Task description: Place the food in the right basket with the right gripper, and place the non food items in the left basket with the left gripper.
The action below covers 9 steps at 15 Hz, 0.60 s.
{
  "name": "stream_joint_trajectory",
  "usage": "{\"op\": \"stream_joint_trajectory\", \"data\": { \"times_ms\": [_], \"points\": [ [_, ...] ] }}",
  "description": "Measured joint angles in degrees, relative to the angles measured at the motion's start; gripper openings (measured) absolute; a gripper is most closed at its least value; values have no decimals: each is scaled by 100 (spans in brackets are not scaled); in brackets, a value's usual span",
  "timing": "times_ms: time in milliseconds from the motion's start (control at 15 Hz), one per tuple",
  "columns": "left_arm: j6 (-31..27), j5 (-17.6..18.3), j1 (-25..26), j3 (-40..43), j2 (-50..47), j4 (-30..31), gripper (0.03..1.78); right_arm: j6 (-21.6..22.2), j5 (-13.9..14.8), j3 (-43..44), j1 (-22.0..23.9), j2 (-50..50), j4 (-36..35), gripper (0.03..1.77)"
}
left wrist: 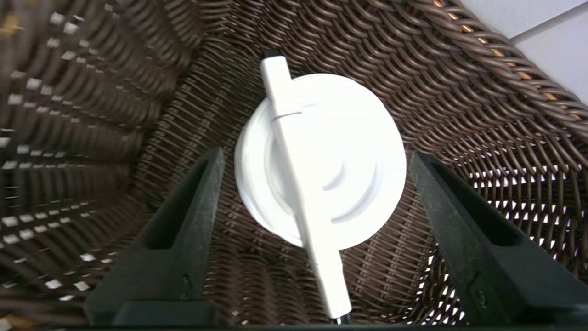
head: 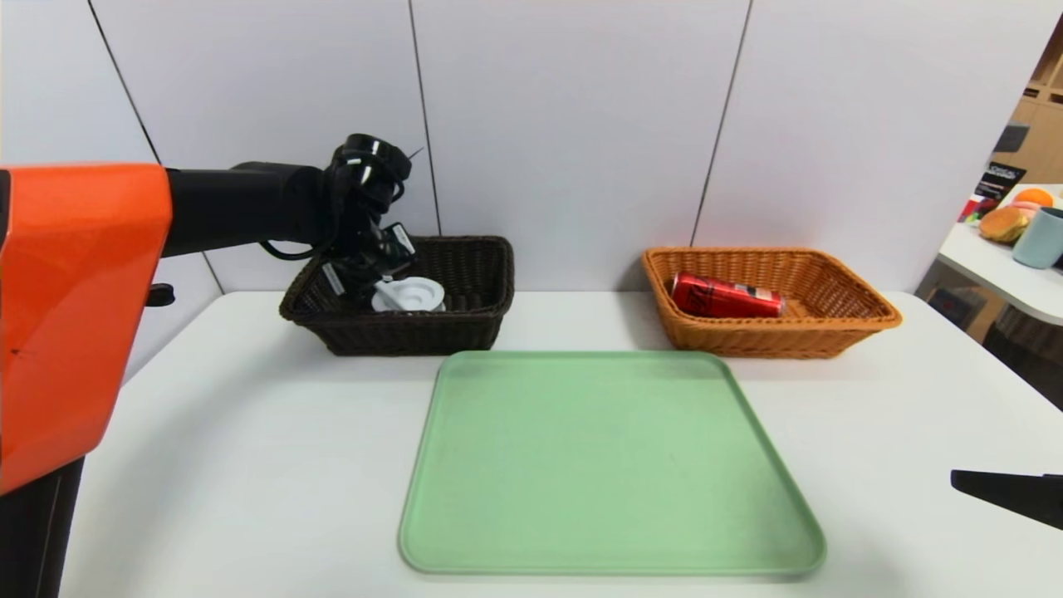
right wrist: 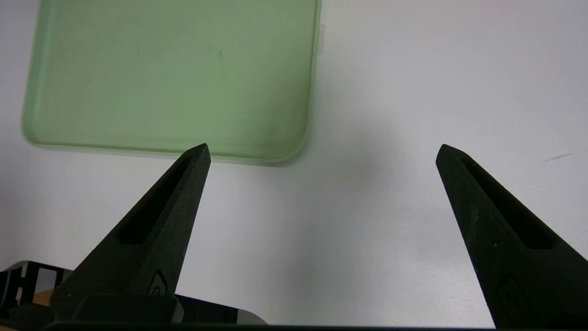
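Two black fingers of the left gripper stand wide apart inside the dark brown basket, holding nothing. Between them, lower on the wicker floor, lies a white round lid, and a white pen rests across this lid; neither touches the fingers. Right of the dark brown basket, well apart, stands the orange basket, and inside it a red can lies on its side. In front of both baskets is the green tray on the white table. At the tray's near right corner, the right gripper hangs over bare table, its fingers also spread wide, gripping nothing.
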State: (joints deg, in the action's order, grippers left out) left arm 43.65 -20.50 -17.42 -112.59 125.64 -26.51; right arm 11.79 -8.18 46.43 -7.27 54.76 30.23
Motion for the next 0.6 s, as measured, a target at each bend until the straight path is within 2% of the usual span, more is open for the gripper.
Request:
{"op": "stream_joint_trajectory", "data": {
  "times_ms": [133,267,400,600],
  "points": [
    [-383,-195,-5,0,-130,-93,151,-13,59,4,-1,-2,-11,170],
    [-1141,-557,4,0,-265,-66,155,-102,77,4,-1,-5,-37,170],
    [-2100,-697,22,16,-455,-61,159,-234,94,17,-1,-27,-52,170],
    [-3851,-595,30,177,-819,-60,163,-503,206,119,0,-68,-61,170]
  ]
}}
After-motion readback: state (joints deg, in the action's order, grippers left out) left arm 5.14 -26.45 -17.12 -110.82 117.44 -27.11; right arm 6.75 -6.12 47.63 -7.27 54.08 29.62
